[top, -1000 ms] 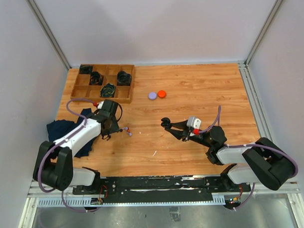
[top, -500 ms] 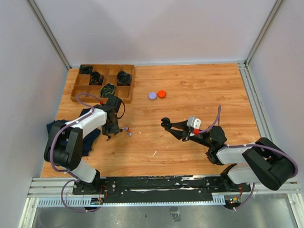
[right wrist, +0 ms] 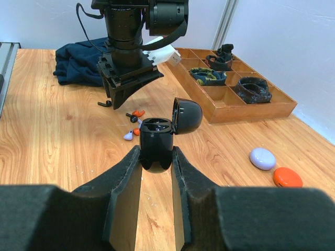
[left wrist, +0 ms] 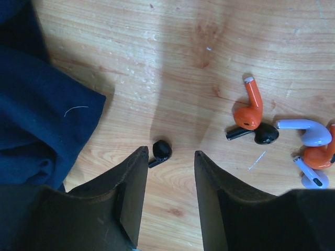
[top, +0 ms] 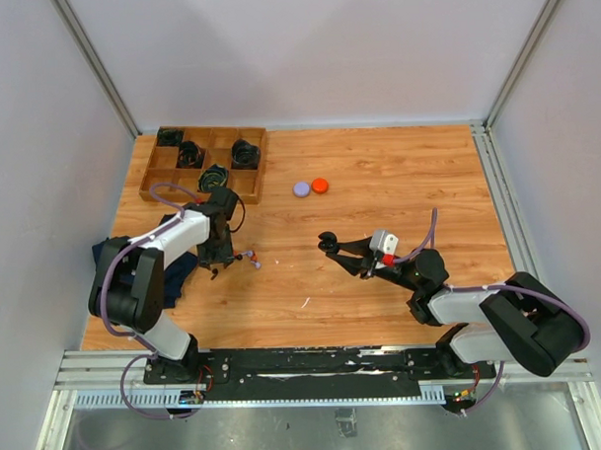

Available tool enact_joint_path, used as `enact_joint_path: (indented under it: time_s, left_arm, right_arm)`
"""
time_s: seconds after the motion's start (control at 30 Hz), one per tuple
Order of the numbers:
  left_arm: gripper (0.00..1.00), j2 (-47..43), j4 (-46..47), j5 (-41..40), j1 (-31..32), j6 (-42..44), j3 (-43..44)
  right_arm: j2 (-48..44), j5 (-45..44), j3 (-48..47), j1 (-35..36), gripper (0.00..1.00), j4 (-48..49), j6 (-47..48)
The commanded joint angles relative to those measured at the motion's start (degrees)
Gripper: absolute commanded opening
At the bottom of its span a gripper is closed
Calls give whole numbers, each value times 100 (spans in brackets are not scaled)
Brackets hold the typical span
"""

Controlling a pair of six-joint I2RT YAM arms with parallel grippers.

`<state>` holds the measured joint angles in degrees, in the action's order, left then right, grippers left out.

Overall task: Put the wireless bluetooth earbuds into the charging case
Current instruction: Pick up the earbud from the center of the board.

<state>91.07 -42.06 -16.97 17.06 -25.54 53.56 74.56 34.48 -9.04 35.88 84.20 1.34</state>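
Note:
Several earbuds lie loose on the wooden table left of centre (top: 250, 256). In the left wrist view a black earbud (left wrist: 161, 150) lies on the wood just ahead of my left fingertip, touching neither finger. To its right sit an orange earbud (left wrist: 250, 107), another black one (left wrist: 261, 133), a pale lilac one (left wrist: 309, 130) and more at the frame edge. My left gripper (left wrist: 170, 154) points down over the table, open and empty. My right gripper (right wrist: 156, 157) is shut on the black charging case (right wrist: 156, 138), held above the table with its lid flipped open and its sockets empty.
A wooden tray (top: 196, 198) with rolled-up dark cloths stands at the back left. A lilac round case (top: 301, 188) and an orange round case (top: 320, 185) lie on the table behind centre. A dark blue cloth (top: 134, 255) lies bunched beside the left arm.
The left arm has folded in closer to its base side while its gripper stayed low beside the earbuds. The right arm and the open case have not moved.

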Motion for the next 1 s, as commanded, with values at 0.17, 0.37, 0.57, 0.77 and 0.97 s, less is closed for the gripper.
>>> enact_joint_path:
  time_s: [0.17, 0.37, 0.57, 0.77, 0.97]
  left_arm:
    - [42, 65, -59, 12, -199, -5, 72]
    - [39, 212, -18, 163, -216, 14, 45]
    - [34, 272, -6, 360, -221, 10, 23]
    - [29, 254, 98, 654, -221, 4, -83]
    - [28, 123, 128, 918, -221, -47, -198]
  right_arm:
    - [-151, 94, 42, 145, 4, 339, 59]
    - [-175, 102, 38, 147, 4, 337, 55]
    - [-177, 96, 51, 145, 4, 334, 58]
    - [-184, 94, 52, 142, 4, 342, 59]
    - [-194, 102, 46, 150, 4, 337, 59]
